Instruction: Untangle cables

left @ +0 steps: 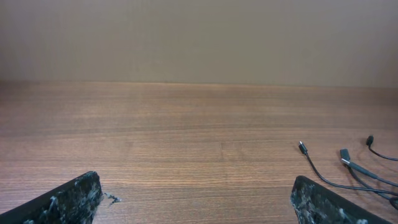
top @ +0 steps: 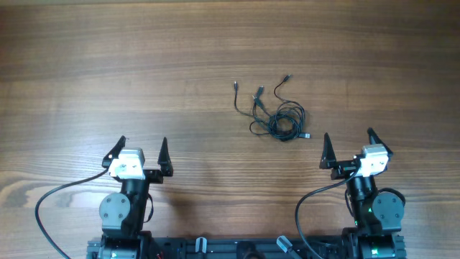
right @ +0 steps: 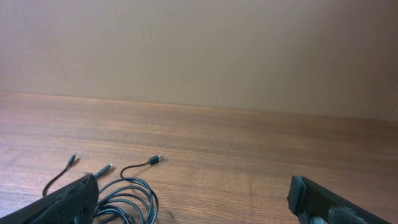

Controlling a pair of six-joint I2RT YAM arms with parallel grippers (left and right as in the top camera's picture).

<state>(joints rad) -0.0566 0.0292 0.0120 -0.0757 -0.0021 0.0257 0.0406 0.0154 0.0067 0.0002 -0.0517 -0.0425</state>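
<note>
The cables (top: 277, 114) lie as a bunch of thin black cords with small plug ends on the wooden table, right of centre. In the left wrist view their plug ends (left: 344, 160) show at the right edge. The right wrist view has their coiled loops (right: 127, 198) at lower left, beside the left finger. My left gripper (top: 142, 152) is open near the front left, far from the bunch and holding nothing. My right gripper (top: 349, 147) is open at the front right, a short way in front and to the right of the cables.
The wooden table (top: 108, 65) stretches away on all sides of the cords. Thick black arm cables (top: 50, 208) trail by the left base and another (top: 305, 208) by the right base. A plain beige wall (left: 199, 37) rises beyond the far edge.
</note>
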